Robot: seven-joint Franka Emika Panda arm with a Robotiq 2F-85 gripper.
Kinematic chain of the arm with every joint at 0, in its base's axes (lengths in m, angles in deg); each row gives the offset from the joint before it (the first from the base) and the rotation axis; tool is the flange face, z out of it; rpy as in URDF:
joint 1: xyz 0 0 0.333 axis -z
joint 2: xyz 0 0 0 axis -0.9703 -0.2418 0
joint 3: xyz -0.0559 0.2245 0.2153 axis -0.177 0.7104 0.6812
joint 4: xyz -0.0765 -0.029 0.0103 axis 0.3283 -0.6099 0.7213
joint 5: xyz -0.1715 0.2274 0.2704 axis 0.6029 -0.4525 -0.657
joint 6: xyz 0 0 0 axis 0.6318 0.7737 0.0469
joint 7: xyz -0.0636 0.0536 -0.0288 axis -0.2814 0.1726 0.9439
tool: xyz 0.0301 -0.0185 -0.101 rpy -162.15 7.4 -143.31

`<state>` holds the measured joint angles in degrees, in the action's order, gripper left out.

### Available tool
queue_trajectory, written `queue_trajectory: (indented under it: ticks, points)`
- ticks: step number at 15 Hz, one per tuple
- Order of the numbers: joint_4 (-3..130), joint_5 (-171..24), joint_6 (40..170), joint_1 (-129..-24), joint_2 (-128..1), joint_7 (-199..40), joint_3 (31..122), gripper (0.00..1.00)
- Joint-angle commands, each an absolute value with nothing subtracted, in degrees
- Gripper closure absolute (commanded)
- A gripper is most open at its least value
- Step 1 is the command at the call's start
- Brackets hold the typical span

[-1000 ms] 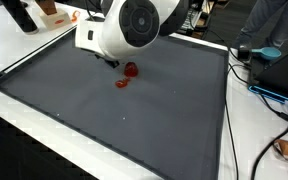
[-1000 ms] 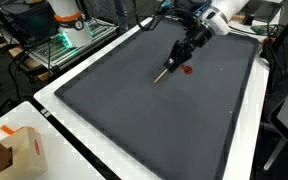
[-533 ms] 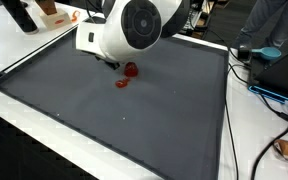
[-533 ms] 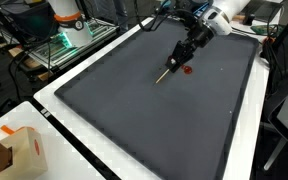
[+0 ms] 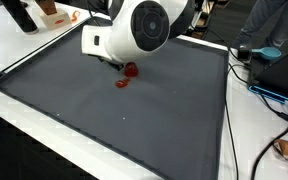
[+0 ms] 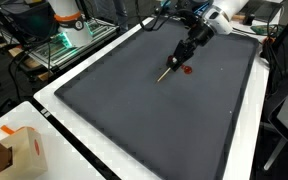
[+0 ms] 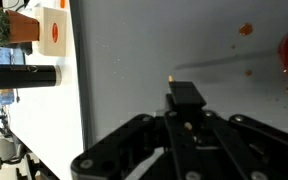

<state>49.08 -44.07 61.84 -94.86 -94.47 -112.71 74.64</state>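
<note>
Stick [image 6: 168, 69] is what we hold in the gripper [image 6: 181, 56], jaws closed on its upper end, its long axis slanting from the jaws down to the mat [image 6: 134, 115], while the red blob [image 6: 187, 70] lies near the jaws, beside that axis.

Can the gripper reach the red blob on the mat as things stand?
Probably yes: the gripper, shut on a stick, hangs right beside the red blob, and nothing stands between them on the mat.
</note>
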Motion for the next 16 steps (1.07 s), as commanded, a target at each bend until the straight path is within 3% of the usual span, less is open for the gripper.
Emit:
queue_trajectory:
  ticks: [1,16]
  points:
    - [48.4,-44.2,60.7,-94.5,-94.7,-109.6,75.3,0.97]
    - [51.0,-52.9,66.1,-88.9,-86.6,-88.7,79.5,0.97]
